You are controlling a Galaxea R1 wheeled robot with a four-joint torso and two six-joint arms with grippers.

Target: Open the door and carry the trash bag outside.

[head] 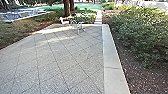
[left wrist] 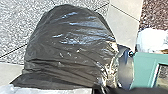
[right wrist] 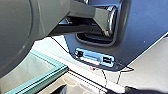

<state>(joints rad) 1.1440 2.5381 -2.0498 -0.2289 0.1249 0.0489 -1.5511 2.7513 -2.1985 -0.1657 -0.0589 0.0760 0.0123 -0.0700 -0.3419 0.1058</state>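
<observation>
The trash bag (left wrist: 72,47), dark and shiny, bulges large in the left wrist view, with paving behind it. Its plastic bunches into creases toward my left gripper (left wrist: 100,90), which is shut on it. The bag's lower end and the exact grip are hidden. My right wrist view looks past the robot's own dark plate and jointed bar to a teal frame (right wrist: 47,78) with a pane; whether this belongs to a door I cannot tell.
Paving slabs (head: 62,57) stretch ahead, bordered on the right by a pale curb (head: 110,55). Bushes (head: 145,35) grow beyond it over brown ground. Near the far end stand a thin-legged metal object (head: 80,27) and a pink-and-white thing (head: 64,21); tree trunks (head: 67,8) rise behind.
</observation>
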